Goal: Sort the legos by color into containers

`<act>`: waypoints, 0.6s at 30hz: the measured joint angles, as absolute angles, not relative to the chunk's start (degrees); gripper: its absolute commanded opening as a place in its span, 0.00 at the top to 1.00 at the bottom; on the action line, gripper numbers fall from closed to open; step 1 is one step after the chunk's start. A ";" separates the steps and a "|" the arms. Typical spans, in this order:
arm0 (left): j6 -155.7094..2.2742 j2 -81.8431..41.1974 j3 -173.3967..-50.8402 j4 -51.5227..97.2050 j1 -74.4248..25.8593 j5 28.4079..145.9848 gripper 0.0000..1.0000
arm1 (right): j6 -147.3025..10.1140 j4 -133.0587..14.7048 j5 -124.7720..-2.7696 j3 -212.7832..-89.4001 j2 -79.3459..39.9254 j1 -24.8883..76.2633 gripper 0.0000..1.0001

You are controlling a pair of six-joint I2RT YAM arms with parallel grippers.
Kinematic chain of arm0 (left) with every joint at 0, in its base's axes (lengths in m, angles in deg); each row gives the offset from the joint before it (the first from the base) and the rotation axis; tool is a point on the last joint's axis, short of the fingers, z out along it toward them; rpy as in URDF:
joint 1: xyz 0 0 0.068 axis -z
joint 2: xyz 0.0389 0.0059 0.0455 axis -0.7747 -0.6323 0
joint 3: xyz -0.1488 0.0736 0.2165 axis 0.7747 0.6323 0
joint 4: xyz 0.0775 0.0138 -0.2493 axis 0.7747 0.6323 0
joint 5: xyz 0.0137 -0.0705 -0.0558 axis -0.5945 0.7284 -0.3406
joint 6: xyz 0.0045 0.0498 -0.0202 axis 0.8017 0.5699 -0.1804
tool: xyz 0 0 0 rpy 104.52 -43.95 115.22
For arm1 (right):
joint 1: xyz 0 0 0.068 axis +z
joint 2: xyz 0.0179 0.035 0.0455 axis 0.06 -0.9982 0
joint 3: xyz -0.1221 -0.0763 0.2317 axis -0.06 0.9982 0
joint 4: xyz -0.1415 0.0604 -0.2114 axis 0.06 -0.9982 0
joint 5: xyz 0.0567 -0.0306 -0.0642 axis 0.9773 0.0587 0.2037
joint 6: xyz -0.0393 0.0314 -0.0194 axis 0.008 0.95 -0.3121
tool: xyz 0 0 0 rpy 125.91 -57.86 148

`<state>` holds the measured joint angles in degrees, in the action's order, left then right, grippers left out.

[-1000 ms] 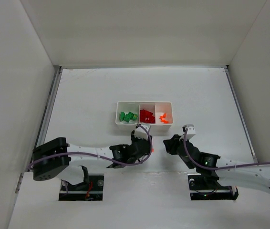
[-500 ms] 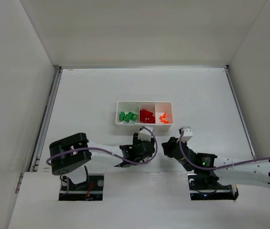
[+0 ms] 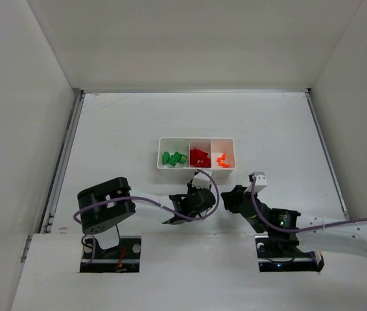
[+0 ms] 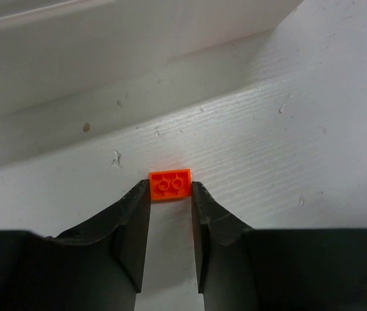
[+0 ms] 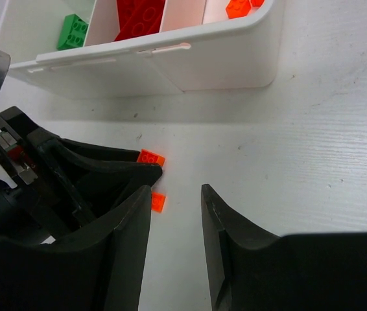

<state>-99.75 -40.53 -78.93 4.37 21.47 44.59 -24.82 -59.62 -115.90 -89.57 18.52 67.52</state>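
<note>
No writing, label, brand mark, number or sign can be read in any of the views. The round studs on the small orange plastic brick (image 4: pixel 170 185) are too blurred to tell whether they carry lettering.

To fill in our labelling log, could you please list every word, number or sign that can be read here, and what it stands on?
None can be read.
The white tray carries no label.
The studs of the orange brick between the tips of the left gripper show only plain rings; any lettering there is too small to tell.
</note>
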 measured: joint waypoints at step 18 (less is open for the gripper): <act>-101.67 -12.01 -66.54 5.35 20.74 43.69 0.80 | -24.17 -59.79 -117.39 -101.17 -8.60 73.88 0.57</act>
<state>-101.67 -12.01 -66.54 5.35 20.74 43.69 -24.17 -59.79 -117.39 -101.17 -8.60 73.88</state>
